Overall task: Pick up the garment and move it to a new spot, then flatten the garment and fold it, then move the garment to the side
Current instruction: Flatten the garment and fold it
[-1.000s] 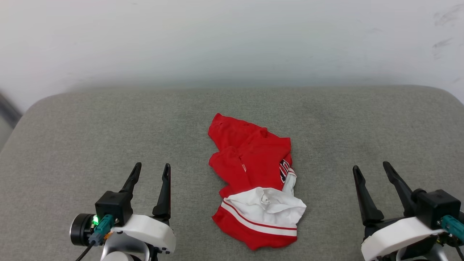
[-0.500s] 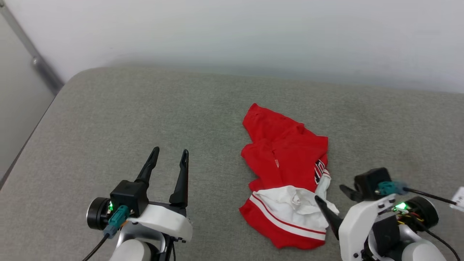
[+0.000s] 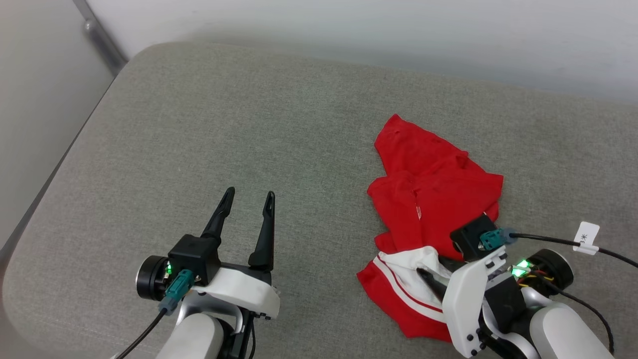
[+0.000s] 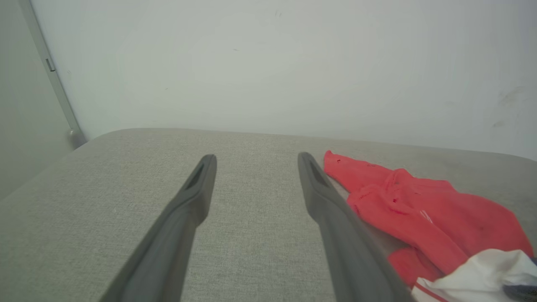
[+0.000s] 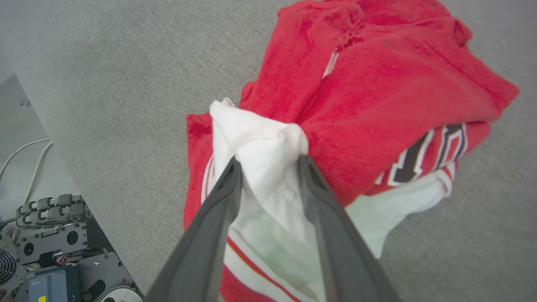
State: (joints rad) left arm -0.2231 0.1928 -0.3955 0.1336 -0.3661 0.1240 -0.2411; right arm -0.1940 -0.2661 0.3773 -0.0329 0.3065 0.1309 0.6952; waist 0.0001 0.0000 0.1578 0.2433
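**Left hand** (image 3: 250,192): open, with the two dark fingers spread and nothing between them. It sits above bare grey surface (image 3: 249,124), left of the middle and near the front edge. The left wrist view adds the pale wall (image 4: 268,63) beyond the back edge. There the shirt lies just off the right finger, and whether they touch I cannot tell.

**Shirt** (image 3: 438,189): a crumpled heap right of the middle. The red body lies toward the back edge, and the white sleeve with its red-and-white stripe lies close to the front edge.

**Right hand** (image 5: 269,160): in the head view its white casing covers most of it, and one dark finger lies on the white cloth. The right wrist view is clearer: both fingers are closing around a raised fold of white sleeve, not yet gripping it. That view adds dark, white-outlined lettering (image 5: 423,157) under the red fold. It also adds the robot's base electronics (image 5: 46,251) past the front edge.
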